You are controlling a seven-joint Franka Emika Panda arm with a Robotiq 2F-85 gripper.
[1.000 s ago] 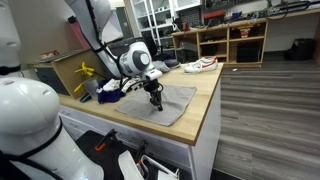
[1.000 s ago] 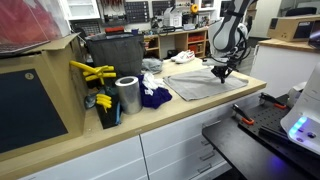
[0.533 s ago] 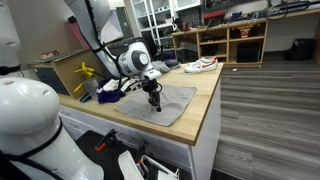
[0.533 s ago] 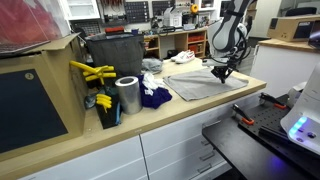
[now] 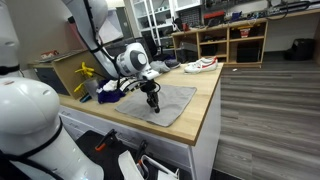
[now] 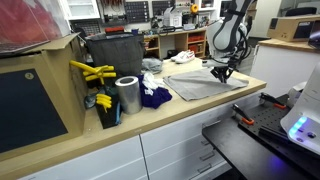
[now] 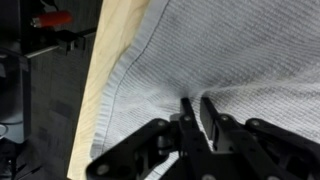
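wooden worktop (image 5: pixel 206 97) in a cluttered workshop, with the robot's fingers (image 5: pixel 155 103) set down on a grey cloth (image 5: pixel 172 100).
the grey cloth lies spread flat near the worktop's front edge in both exterior views, and the arm stands over it with the fingers pointing roughly down onto it near its edge. in the wrist view the fingers (image 7: pixel 186 112) stand close together with only a narrow slit between them, tips pressed on the ribbed fabric (image 7: pixel 240 50) beside its hemmed edge. i cannot tell whether they pinch a fold or merely touch it. in an exterior view a crumpled dark blue cloth (image 6: pixel 153 96) lies just beside the grey one, with a silver can (image 6: pixel 127 95) and yellow clamps (image 6: pixel 90 72) further along. a white sneaker (image 5: pixel 200 65) sits at the worktop's far end, well apart.
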